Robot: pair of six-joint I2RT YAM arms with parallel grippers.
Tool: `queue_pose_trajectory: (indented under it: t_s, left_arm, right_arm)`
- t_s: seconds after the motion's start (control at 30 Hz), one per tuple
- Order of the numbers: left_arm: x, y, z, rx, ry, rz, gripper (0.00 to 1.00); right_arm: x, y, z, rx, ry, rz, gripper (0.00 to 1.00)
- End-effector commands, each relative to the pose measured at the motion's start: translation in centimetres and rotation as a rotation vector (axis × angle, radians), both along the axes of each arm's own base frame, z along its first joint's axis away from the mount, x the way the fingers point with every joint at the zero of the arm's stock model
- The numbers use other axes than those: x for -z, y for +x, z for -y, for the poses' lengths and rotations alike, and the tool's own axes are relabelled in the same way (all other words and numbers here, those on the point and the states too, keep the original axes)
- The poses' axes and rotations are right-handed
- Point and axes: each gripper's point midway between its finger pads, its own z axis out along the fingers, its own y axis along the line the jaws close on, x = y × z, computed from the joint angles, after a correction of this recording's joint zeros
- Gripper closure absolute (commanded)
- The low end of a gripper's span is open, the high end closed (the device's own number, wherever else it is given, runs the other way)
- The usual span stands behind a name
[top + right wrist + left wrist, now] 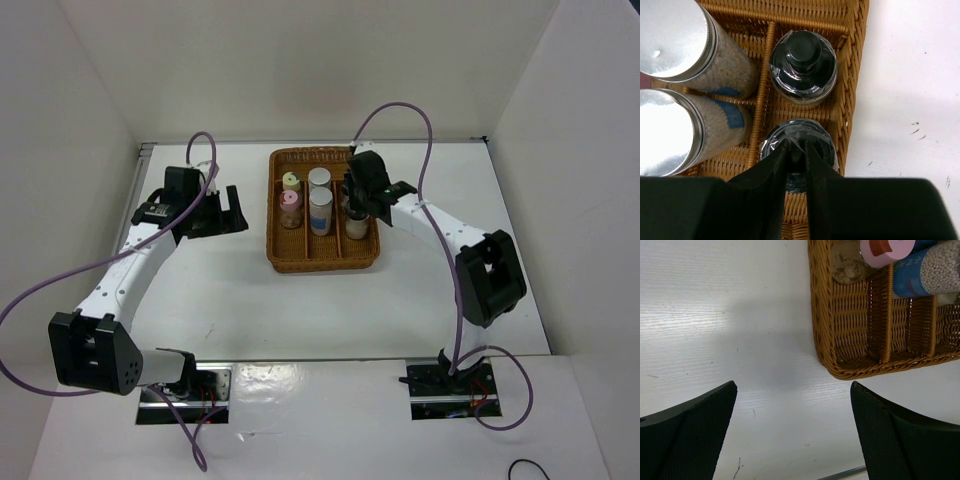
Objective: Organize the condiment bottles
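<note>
Final placement, seemingly: right tool [796, 145] clamped on knob of near black-capped bottle [823, 145], in tray's [855, 75] right compartment; left tool [793, 387] gaping over counter [715, 315]. Next: release, lift straight up.

Bright, even, diffuse light fills the white enclosure [300, 70]; the overhead view is sharp throughout. Around the wicker tray [320, 262] the table [240, 300] carries only faint, soft-edged shadows, and nearer the camera than the tray a glossy strip [330, 400] throws back pale glare. From the left wrist, a broad grey shadow lies left of the tray. From the right wrist, the grey-capped jars [670, 37] inside the tray blow out to white, film glints on the near black-capped jar [822, 142], and the right gripper [796, 145] over it is dark, blurred, almost featureless.
</note>
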Motion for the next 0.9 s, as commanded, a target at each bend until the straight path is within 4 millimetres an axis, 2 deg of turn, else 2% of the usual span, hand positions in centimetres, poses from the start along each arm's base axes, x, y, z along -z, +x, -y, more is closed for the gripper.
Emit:
queue_pose_trajectory:
  t_s: [0.0, 0.1, 0.13, 0.17, 0.2, 0.23, 0.3, 0.37, 0.43, 0.5, 0.57, 0.6, 0.63, 0.7, 0.73, 0.8, 0.83, 0.87]
  left_arm:
    - [-2.0, 1.3, 0.5, 0.026, -0.027, 0.071, 0.00]
    - [-2.0, 1.3, 0.5, 0.026, -0.027, 0.071, 0.00]
    - [-2.0, 1.3, 0.5, 0.026, -0.027, 0.071, 0.00]
    - [-2.3, 1.3, 0.5, 0.026, -0.028, 0.080, 0.00]
    - [-2.3, 1.3, 0.5, 0.026, -0.028, 0.080, 0.00]
    - [-2.3, 1.3, 0.5, 0.026, -0.028, 0.080, 0.00]
    - [-2.7, 1.2, 0.5, 0.027, -0.029, 0.091, 0.00]
    - [-3.0, 1.1, 0.5, 0.027, -0.030, 0.100, 0.00]
    - [-3.3, 1.0, 0.5, 0.027, -0.031, 0.109, 0.00]
    - [-3.5, 0.7, 0.5, 0.027, -0.031, 0.111, 0.00]
    - [-3.8, 0.6, 0.5, 0.027, -0.032, 0.120, 0.00]
    - [-4.1, 0.5, 0.4, 0.027, -0.033, 0.131, 0.00]
    - [-4.1, 0.5, 0.4, 0.027, -0.033, 0.131, 0.00]
    - [-4.5, 0.4, 0.6, 0.034, -0.040, 0.139, 0.00]
    - [-4.5, 0.4, 0.6, 0.034, -0.040, 0.139, 0.00]
    - [-4.5, 0.3, 0.7, 0.040, -0.046, 0.139, 0.00]
    - [-4.7, 0.3, 0.7, 0.040, -0.046, 0.138, 0.00]
    - [-4.7, 0.3, 0.7, 0.040, -0.046, 0.138, 0.00]
  right_arm:
    - [-2.3, 2.1, -1.2, 0.003, 0.062, 0.081, 0.81]
    - [-2.1, 1.9, -1.3, 0.001, 0.071, 0.067, 0.58]
    - [-2.1, 1.9, -1.3, 0.007, 0.078, 0.066, 0.42]
    - [-1.9, 1.7, -1.3, 0.007, 0.073, 0.057, 0.38]
    - [-2.8, 1.6, -1.3, 0.014, 0.094, 0.072, 0.34]
    - [-3.1, 1.4, -1.1, 0.015, 0.093, 0.071, 0.27]
    - [-3.4, 0.9, -0.8, 0.031, 0.100, 0.071, 0.19]
    - [-4.9, 0.3, 0.1, 0.088, 0.126, 0.086, 0.04]
    - [-6.9, -0.4, 0.9, 0.127, 0.148, 0.114, 0.02]
    - [-8.0, -1.2, 1.6, 0.151, 0.171, 0.131, 0.02]
    - [-10.2, -2.6, 2.3, 0.160, 0.221, 0.177, 0.02]
    - [-10.4, -3.2, 2.5, 0.164, 0.233, 0.181, 0.02]
    - [-12.3, -4.1, 3.3, 0.174, 0.246, 0.215, 0.02]
    - [-12.3, -5.3, 4.3, 0.204, 0.255, 0.216, 0.02]
    - [-13.6, -6.2, 5.1, 0.221, 0.272, 0.245, 0.02]
    - [-13.2, -7.3, 6.1, 0.238, 0.281, 0.242, 0.02]
    - [-14.2, -8.1, 6.7, 0.251, 0.306, 0.272, 0.02]
    - [-14.2, -8.5, 6.9, 0.257, 0.321, 0.274, 0.02]
